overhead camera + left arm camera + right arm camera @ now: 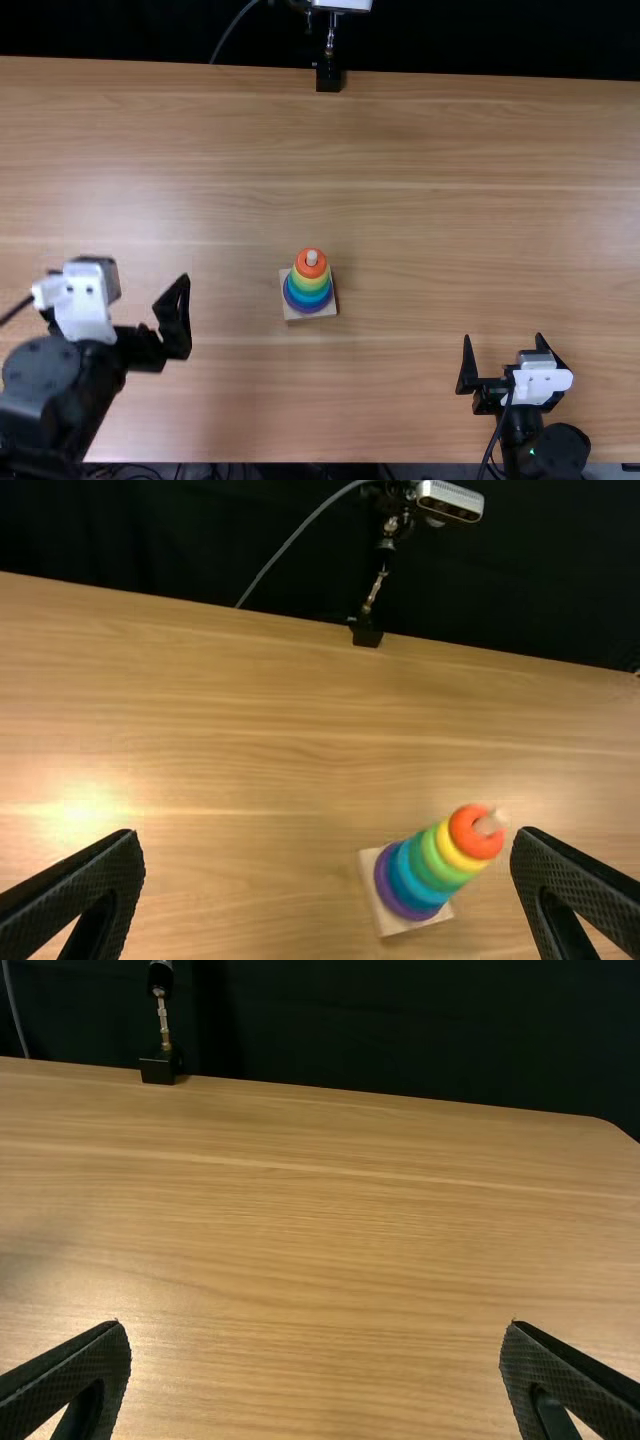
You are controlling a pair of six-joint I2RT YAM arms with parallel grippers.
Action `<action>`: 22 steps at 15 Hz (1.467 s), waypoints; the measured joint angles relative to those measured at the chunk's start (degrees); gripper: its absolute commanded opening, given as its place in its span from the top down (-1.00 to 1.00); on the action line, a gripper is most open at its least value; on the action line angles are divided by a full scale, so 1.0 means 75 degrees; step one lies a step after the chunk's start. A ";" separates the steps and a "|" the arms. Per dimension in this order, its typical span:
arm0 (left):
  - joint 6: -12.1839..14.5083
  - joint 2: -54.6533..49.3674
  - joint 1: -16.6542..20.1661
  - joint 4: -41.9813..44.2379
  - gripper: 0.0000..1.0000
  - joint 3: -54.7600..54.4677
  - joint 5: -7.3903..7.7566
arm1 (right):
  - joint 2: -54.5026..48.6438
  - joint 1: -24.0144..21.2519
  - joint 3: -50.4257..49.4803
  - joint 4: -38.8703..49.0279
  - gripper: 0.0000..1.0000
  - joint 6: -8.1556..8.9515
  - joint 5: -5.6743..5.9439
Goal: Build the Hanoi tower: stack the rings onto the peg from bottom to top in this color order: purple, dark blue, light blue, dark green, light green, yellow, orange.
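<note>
Standing mid-table, toward the near side: ring tower (308, 284) on its square base (291, 313), purple at bottom, orange on top, peg tip (311, 258) poking out. Left gripper (170, 328), left of tower: spread wide, holding nothing. Right gripper (503, 338), near right: also wide, empty.

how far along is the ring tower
Done, it seems: seven rings circle the peg, purple at the bottom through to orange on top. In hand: nothing; left claw and right claw are open and empty. Left: no ring, apparently.
</note>
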 measured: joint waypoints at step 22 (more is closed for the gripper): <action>0.2620 -0.4578 0.1457 0.1020 -1.00 -0.6117 -0.0341 | -0.0003 0.0000 -0.0003 -0.0003 -1.00 0.0003 0.0000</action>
